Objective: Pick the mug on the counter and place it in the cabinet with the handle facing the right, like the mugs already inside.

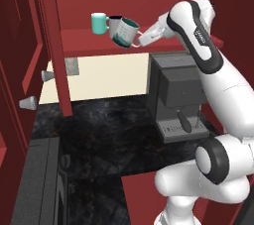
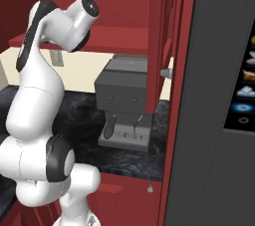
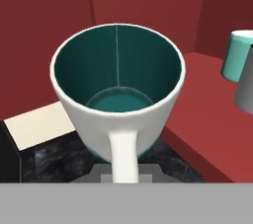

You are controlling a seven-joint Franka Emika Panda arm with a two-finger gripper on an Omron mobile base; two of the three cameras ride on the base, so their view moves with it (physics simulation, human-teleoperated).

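Observation:
My gripper (image 1: 141, 38) is shut on the pale loop handle (image 3: 123, 153) of the mug (image 1: 125, 32). The mug is pale grey-white with a teal inside and hangs tilted at the front edge of the cabinet's red shelf (image 1: 82, 40). In the left base view its handle points right, towards my hand. In the hand view the mug (image 3: 117, 90) opens straight at the camera, and my fingertips show on either side of the handle. Far below lies the black marbled counter (image 1: 109, 135).
A solid teal mug (image 1: 99, 23) and a grey mug (image 1: 115, 21) stand on the shelf just left of the held mug. The red cabinet door (image 1: 54, 40) stands open at the left. A grey coffee machine (image 1: 177, 95) sits on the counter below my arm.

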